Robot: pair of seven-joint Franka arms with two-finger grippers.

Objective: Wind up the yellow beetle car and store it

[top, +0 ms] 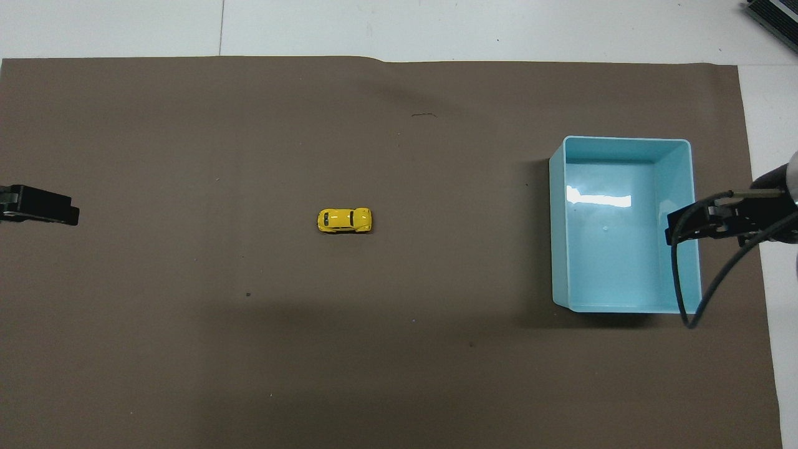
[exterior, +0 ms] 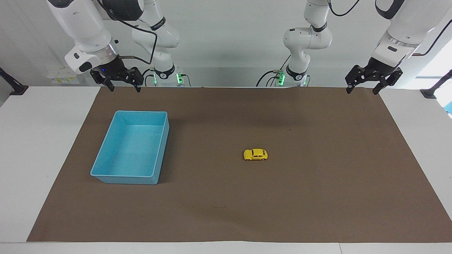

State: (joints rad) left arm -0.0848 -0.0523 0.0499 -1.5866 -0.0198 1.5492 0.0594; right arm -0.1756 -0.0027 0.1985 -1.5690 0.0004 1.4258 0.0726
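A white bench [exterior: 21, 148] carries a large brown mat [exterior: 282, 197] that covers most of its top, leaving white margins at both ends. On the mat, the yellow beetle car [exterior: 255, 155] stands on its wheels near the middle. A blue bin [exterior: 106, 153] sits well apart from it, toward the right arm's end of the bench.

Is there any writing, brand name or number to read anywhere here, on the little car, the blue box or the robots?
None can be read.
yellow beetle car: no lettering or number shows on it.
blue bin: plain walls, no label.
Black bands on the arm joints near the bases: pale marks, too small to read.
White box at the table's edge, at the right arm's end: yellow stickers, unreadable.
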